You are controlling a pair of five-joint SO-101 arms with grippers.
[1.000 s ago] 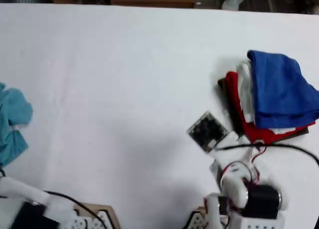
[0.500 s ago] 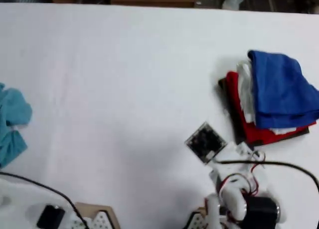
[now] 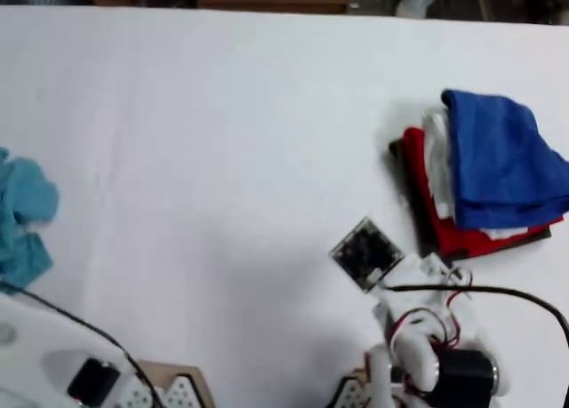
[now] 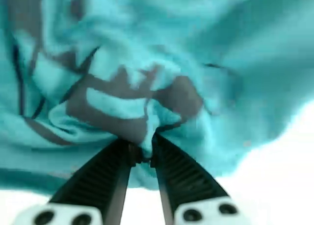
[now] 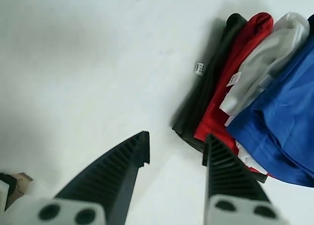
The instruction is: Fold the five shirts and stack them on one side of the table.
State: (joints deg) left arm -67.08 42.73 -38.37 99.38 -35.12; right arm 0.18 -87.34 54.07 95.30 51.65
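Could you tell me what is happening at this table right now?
The left gripper is shut on a crumpled teal shirt at the left edge of the table. The right gripper hangs open beside a stack of four folded shirts, black, red, white and blue, on the right side. The teal one is unfolded.

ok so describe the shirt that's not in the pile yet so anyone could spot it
On the white table, look away from the folded stack to the opposite, left edge. The teal shirt lies there crumpled, pinched in the left gripper. It is the only light teal, unfolded one; the others are blue, white, red and black, piled together.
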